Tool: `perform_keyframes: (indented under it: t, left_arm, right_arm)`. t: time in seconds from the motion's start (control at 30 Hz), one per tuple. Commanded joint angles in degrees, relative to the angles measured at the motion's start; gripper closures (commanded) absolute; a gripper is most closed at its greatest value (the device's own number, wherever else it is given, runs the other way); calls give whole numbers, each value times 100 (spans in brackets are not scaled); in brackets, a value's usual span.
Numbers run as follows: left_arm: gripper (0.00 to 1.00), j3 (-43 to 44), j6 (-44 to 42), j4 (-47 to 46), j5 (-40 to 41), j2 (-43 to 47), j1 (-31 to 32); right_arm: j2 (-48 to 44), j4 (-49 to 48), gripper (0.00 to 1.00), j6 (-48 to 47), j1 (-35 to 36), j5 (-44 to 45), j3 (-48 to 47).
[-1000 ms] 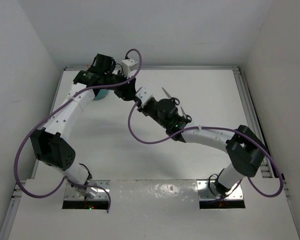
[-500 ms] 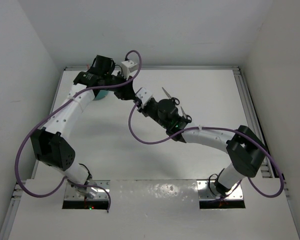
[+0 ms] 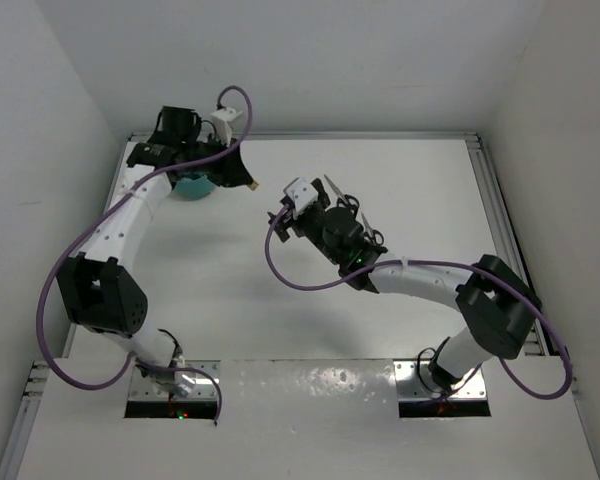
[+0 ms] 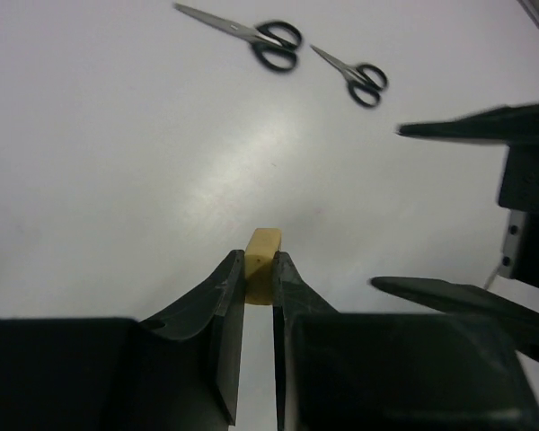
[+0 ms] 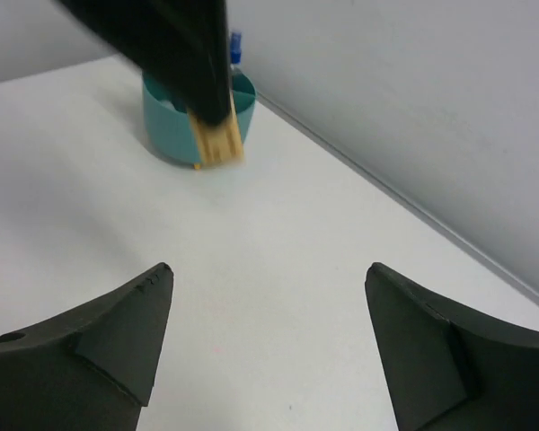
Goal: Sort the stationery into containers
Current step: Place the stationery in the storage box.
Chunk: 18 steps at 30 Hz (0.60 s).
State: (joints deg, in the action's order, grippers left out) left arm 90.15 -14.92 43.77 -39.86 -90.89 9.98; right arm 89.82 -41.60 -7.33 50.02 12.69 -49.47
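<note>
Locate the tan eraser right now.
The tan eraser is pinched in the left gripper, centre of the left wrist view, beside the teal cup but outside it.

Bright, even overhead light, faint soft shadows, pale glare patch on the table (image 4: 207, 193) in the left wrist view, scissors (image 4: 278, 45) slightly blurred, eraser (image 5: 217, 144) and cup (image 5: 171, 139) smeared in the right wrist view, near fingers (image 5: 90, 341) dark, unfocused.
</note>
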Motion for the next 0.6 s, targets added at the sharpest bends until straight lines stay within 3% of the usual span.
perform_keyframes:
  t: [0.0, 0.27, 0.57]
  left_arm:
    - [100, 38, 375, -1078, 153, -112, -356]
    - [100, 608, 226, -1924, 2269, -1096, -725]
    - [100, 1286, -116, -2276, 3150, -2134, -954]
  right_arm:
    - [-272, -419, 14, 188, 34, 453, 218]
    - [-509, -313, 13, 294, 25, 1043, 781]
    - [-545, -112, 12, 452, 34, 1570, 1080]
